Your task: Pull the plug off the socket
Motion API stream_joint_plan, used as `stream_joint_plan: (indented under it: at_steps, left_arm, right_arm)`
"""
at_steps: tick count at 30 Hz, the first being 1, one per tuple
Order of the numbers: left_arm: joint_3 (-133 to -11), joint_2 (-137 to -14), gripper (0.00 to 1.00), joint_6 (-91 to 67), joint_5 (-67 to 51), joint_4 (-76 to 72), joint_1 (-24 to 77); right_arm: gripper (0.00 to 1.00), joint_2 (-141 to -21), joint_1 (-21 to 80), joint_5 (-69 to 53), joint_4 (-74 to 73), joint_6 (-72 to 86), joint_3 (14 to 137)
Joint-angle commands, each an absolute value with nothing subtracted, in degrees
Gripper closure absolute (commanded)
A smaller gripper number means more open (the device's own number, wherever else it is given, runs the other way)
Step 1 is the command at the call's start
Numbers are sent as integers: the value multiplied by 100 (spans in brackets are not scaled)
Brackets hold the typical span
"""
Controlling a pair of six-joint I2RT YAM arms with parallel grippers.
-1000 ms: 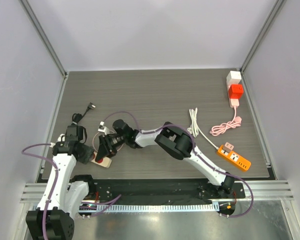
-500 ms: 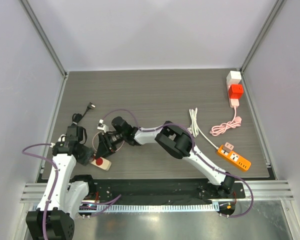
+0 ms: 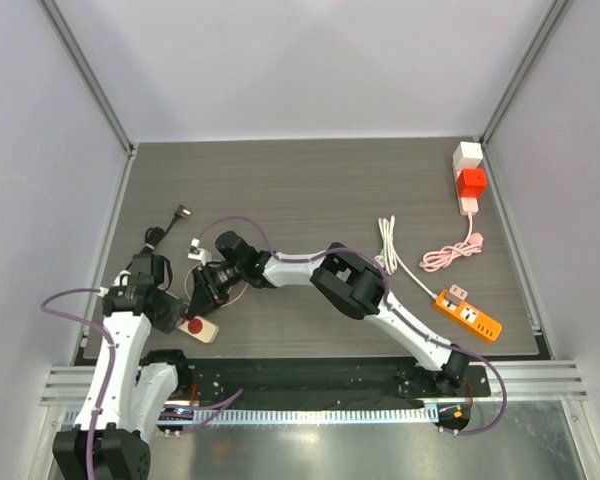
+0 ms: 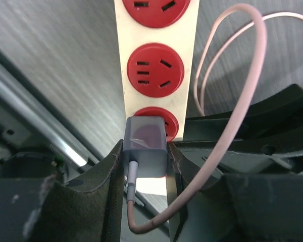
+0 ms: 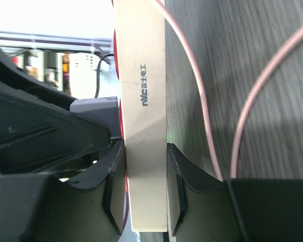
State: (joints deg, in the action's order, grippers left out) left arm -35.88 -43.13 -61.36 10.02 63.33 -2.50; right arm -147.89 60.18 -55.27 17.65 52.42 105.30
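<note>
Socket strip (image 4: 156, 102) is showing cream, its outlets (image 4: 155, 70) red. Plug (image 4: 145, 146) is showing grey, cable (image 4: 252, 75) pink. Table (image 4: 55, 50) is showing dark grey wood grain.

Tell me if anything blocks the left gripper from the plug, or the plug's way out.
Nothing visible does. The left gripper clamps the grey plug, seated in a red socket of the power strip. The pink cable loops off to one side; the right gripper grips the strip across its thickness.
</note>
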Motion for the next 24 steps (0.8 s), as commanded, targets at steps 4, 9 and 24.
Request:
stream_joint_plan:
  at_steps: [4, 9, 24]
  left_arm:
    - [-4535, -4596, 100, -6372, 817, 6293, -237]
    - [-4588, -4632, 100, -6188, 414, 5827, -246]
    - [-5458, -4350, 100, -5468, 1275, 6003, -246]
  right_arm:
    - [99, -14976, 6284, -3868, -614, 3710, 10854]
    - [99, -15021, 6275, -3883, -607, 3770, 10785]
    - [54, -13282, 5898, -4763, 1441, 4368, 9115]
